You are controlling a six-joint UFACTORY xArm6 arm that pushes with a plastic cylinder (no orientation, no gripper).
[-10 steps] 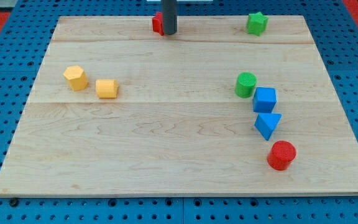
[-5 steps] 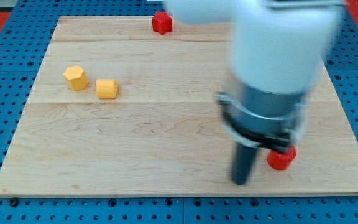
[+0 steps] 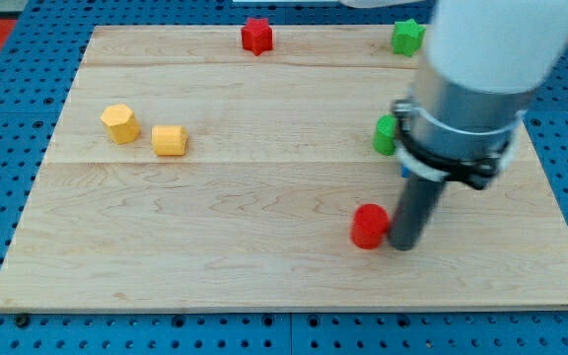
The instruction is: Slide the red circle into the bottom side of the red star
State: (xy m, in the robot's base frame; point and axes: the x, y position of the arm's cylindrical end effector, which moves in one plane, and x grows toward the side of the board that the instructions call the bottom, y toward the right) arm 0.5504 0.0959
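Observation:
The red circle point(image 3: 370, 226) lies on the wooden board at the lower right of middle. My tip point(image 3: 403, 247) stands right against its right side, touching or nearly so. The red star point(image 3: 256, 35) sits at the view's top edge of the board, left of centre, far up and left from the red circle. The arm's white and grey body hangs over the board's right side and hides the blue blocks there.
A green star point(image 3: 407, 36) sits at the top right. A green circle point(image 3: 386, 134) shows partly behind the arm. A yellow hexagon point(image 3: 119, 123) and a yellow block point(image 3: 169, 140) lie at the left. The board's bottom edge point(image 3: 284, 304) is close below the tip.
The arm swept from the red star at the top down to the lower right. The red circle has slid leftwards from the right side, with my tip now on its right.

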